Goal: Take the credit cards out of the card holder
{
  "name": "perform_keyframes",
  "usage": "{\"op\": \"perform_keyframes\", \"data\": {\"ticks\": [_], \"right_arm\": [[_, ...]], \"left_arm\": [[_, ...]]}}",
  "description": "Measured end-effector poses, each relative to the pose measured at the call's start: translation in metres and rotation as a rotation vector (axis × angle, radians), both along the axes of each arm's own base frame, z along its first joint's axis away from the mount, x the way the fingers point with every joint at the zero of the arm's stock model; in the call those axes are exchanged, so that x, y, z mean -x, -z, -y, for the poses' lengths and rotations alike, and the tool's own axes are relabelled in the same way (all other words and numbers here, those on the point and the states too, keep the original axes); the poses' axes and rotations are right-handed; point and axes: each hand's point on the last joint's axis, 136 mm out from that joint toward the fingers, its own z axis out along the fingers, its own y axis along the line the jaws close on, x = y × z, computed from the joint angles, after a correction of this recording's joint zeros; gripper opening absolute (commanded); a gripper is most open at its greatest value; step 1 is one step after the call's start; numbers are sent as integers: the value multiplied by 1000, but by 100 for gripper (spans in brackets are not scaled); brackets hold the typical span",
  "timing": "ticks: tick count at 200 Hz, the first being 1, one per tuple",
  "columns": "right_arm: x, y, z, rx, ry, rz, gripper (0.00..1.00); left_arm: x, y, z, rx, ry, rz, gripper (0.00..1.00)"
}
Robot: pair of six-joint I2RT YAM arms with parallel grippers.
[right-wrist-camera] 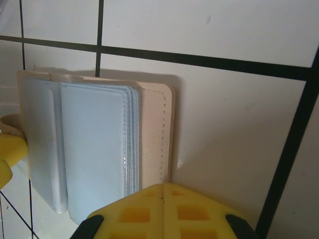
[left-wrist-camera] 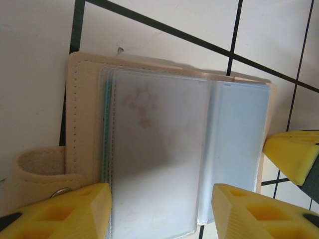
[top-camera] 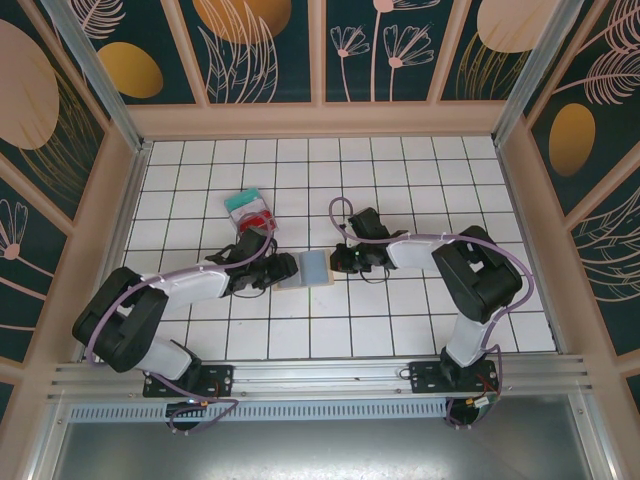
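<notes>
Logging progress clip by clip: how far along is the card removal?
Done: teal card and red card lie on the table, outside the card holder. In hand: nothing gripped; left fingers open astride the open holder, right fingers shut at its edge. Left: at least one card still in the sleeves.

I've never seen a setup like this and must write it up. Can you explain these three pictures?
A left arm and a right arm, both robotic, are bolted to a tiled table. The wide picture looks down from above and behind them; the other two come from a camera on each wrist, so the yellow blocks are fingers. An open card holder lies between the grippers, clear sleeves up. The left gripper stands open over the sleeves; the right gripper is shut and empty at the holder's edge. A teal card and a red card lie farther back.
</notes>
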Motion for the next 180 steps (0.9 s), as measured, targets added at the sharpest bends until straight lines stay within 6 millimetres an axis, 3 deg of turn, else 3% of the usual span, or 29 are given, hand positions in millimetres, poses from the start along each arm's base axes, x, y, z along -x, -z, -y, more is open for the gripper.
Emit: {"op": "perform_keyframes", "data": {"ticks": [125,180], "right_arm": [[2,0,-4,-5,-4,-2,0],[3,0,-4,-9,-1,-2,0]], "left_arm": [[-3,-12,30,72,79,12,57],[-7,-10,17,0,38,27,58]]}}
